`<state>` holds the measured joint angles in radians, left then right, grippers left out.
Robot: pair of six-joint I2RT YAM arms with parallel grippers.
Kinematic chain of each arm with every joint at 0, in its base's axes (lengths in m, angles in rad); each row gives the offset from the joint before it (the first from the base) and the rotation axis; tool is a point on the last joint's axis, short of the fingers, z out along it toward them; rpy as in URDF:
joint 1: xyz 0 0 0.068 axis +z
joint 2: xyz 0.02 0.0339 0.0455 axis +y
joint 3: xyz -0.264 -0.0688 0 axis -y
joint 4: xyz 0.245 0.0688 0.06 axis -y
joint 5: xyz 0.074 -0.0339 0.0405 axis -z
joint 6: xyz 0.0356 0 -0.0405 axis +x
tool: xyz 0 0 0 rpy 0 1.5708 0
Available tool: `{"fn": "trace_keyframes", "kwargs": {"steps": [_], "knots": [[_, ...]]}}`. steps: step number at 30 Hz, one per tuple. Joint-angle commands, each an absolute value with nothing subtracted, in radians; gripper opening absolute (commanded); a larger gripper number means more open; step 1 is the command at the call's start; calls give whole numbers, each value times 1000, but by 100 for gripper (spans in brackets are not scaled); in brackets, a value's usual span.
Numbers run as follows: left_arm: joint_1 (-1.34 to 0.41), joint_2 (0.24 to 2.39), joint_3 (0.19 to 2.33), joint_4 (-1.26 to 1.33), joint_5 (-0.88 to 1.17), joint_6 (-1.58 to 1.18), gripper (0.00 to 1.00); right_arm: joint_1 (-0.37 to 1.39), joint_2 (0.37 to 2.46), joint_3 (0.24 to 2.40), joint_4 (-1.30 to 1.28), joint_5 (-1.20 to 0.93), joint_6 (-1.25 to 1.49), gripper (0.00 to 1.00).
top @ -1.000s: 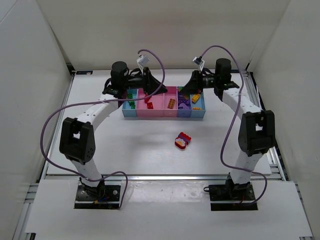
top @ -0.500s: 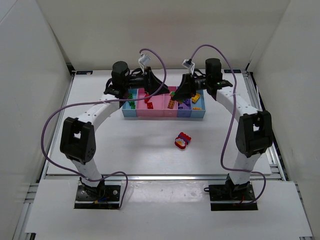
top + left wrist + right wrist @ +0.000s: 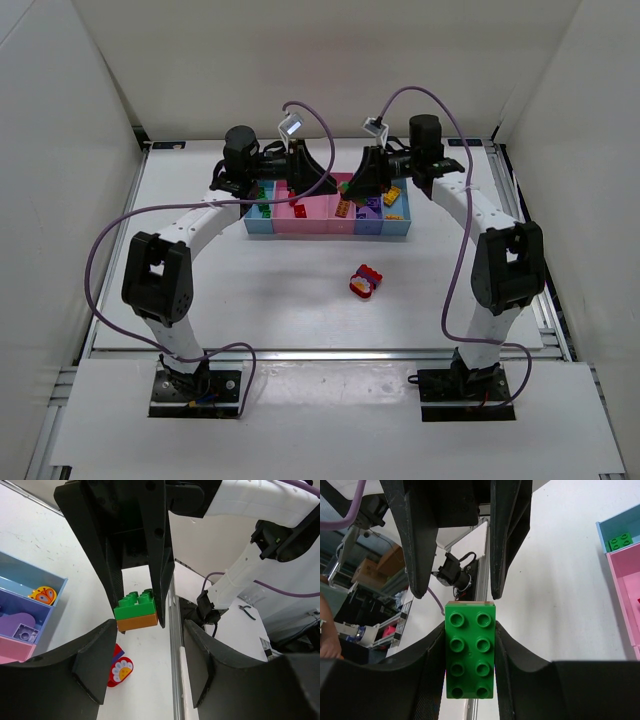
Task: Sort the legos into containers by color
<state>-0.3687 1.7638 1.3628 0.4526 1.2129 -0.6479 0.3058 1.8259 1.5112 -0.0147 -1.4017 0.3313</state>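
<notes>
My right gripper (image 3: 470, 630) is shut on a green brick (image 3: 470, 655) stacked on an orange one (image 3: 137, 622), held above the containers (image 3: 330, 227). My left gripper (image 3: 147, 680) faces it from the left, open and empty, a short way from the stack. From above, the left gripper (image 3: 318, 180) and the right gripper (image 3: 358, 186) meet over the pink bins. The bins hold green (image 3: 262, 201), red (image 3: 298, 209), orange (image 3: 343, 207), purple (image 3: 368, 209) and yellow (image 3: 393, 201) legos. A red piece with a flower print (image 3: 366, 282) lies on the table in front of the bins.
White walls close in the table on three sides. A metal rail (image 3: 173, 645) runs along the table's near edge. Purple cables (image 3: 300, 115) loop above both wrists.
My right gripper has swung left with the stack, closer to my left gripper. The left wrist has lifted slightly and its fingers have opened wider.
</notes>
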Motion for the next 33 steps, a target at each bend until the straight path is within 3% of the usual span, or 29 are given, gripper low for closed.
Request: {"fn": "trace_keyframes", "kwargs": {"steps": [1, 11, 21, 33], "knots": [[-367, 1755, 1354, 483, 1235, -650, 66, 318, 1796, 1565, -17, -1422, 313, 4], [-367, 1764, 1359, 483, 1224, -650, 64, 327, 1799, 1572, -17, -1416, 308, 4], [-367, 1787, 1368, 483, 1235, -687, 49, 327, 1802, 1582, -29, -1407, 291, 4], [-368, 1805, 1402, 483, 1249, -706, 49, 325, 1809, 1598, -91, -1385, 230, 4]]}}
